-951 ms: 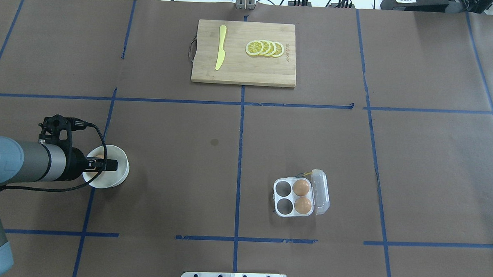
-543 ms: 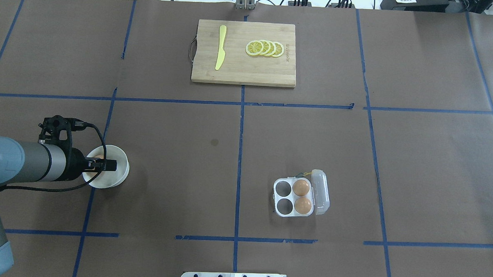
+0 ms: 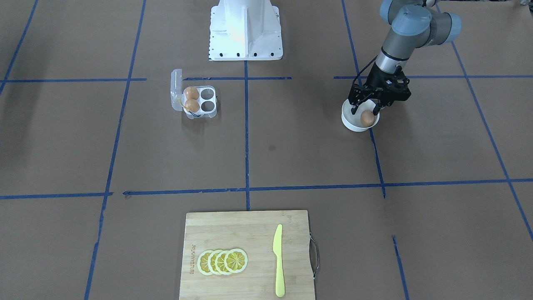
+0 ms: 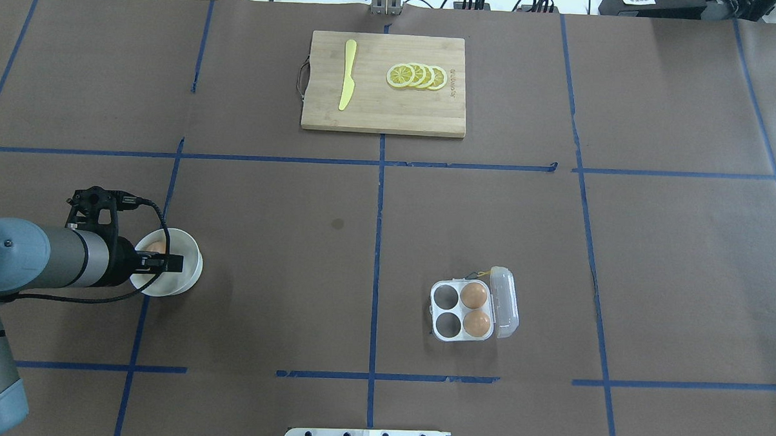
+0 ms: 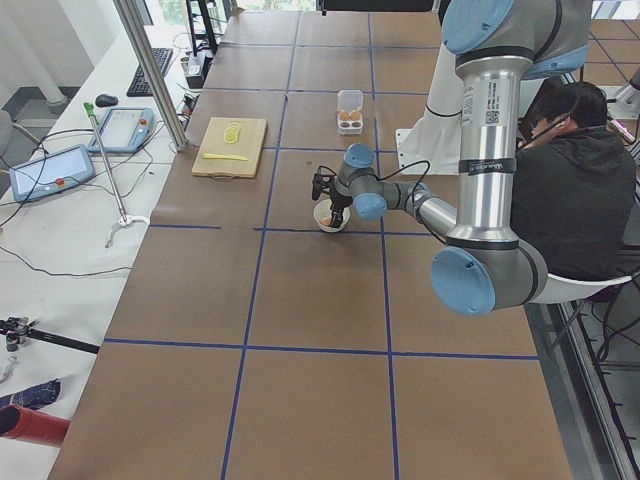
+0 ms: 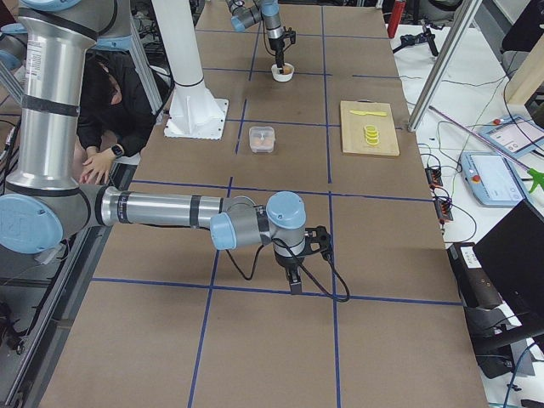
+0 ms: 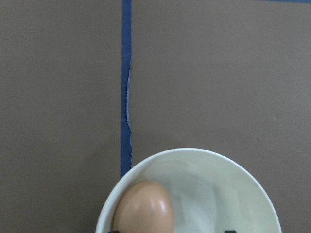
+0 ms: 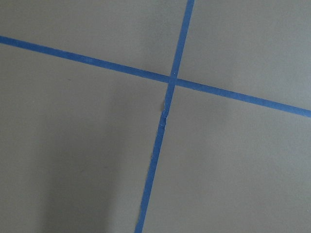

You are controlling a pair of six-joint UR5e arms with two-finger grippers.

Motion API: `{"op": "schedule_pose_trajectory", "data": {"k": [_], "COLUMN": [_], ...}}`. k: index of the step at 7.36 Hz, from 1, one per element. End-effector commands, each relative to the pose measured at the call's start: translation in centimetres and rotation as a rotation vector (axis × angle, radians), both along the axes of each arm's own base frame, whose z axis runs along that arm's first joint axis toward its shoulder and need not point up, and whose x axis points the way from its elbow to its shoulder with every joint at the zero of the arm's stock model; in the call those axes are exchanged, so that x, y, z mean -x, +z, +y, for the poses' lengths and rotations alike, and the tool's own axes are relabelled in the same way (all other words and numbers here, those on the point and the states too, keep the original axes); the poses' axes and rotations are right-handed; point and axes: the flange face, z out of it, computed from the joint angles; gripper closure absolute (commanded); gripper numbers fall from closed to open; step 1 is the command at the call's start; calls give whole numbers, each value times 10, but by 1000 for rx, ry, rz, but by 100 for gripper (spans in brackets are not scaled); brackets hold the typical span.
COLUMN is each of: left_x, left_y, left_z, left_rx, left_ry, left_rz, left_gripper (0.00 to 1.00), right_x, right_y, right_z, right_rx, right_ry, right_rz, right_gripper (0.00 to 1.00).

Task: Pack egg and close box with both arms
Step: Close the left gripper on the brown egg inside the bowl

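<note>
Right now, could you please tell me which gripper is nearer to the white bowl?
The left. The left gripper hangs right over the bowl; the right gripper is far off, beyond the egg carton.

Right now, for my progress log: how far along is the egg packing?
Done: two eggs sit in the carton. In hand: the left gripper hangs open over the white bowl holding the third egg, not yet gripped. Left: move it into one of the two empty cells, then close the open lid.
</note>
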Motion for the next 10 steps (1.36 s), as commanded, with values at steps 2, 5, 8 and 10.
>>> {"op": "schedule_pose_trajectory", "data": {"k": [2, 5, 8, 10], "left_x": [-19, -20, -22, -21], "left_y": [-1, -10, -11, -11], "left_z": [-9, -11, -15, -15], "left_rx": [-6, -13, -31, -31], "left_ry": [4, 3, -19, -21], "left_rz": [1, 14, 8, 8], "left_gripper": [20, 24, 27, 29], "right_x": [0, 0, 0, 0], "right_y": [1, 1, 1, 1], "right_z": [0, 0, 0, 0], "right_rx": [1, 3, 1, 3], "right_ry": [0, 0, 0, 0], "right_rz": [0, 0, 0, 0], "right_gripper": [0, 0, 0, 0]}}
